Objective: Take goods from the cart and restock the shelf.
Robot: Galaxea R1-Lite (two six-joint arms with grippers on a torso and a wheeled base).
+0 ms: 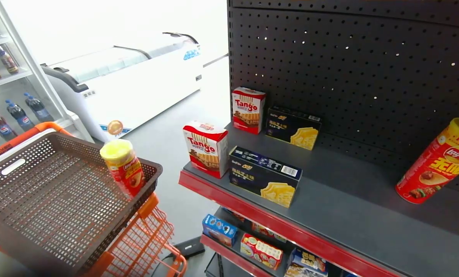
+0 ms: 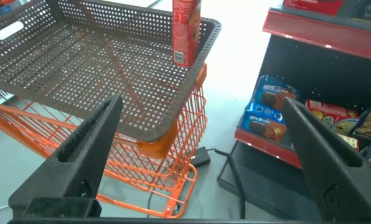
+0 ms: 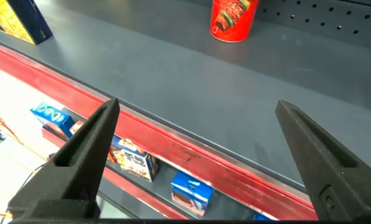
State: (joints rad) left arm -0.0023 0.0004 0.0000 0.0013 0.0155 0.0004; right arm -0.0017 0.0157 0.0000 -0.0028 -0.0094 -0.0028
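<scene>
A red chip can with a yellow lid (image 1: 123, 167) (image 2: 187, 31) stands in the far corner of the brown perforated basket (image 1: 41, 200) (image 2: 79, 74) on the orange cart (image 1: 144, 238). My left gripper (image 2: 201, 104) hangs open, low beside the cart, with nothing between its fingers. On the grey shelf (image 1: 349, 207) (image 3: 204, 74) another red chip can (image 1: 437, 161) (image 3: 232, 18) stands against the pegboard at the right. My right gripper (image 3: 198, 107) is open and empty in front of the shelf's red edge, below that can.
Two red-and-white wafer boxes (image 1: 206, 148) (image 1: 248, 109) and two dark boxes (image 1: 264, 175) (image 1: 293, 127) stand at the shelf's left end. Snack boxes (image 1: 260, 250) (image 3: 129, 158) fill the lower shelf. A white chest freezer (image 1: 137, 77) and a drinks fridge (image 1: 6, 77) stand behind the cart.
</scene>
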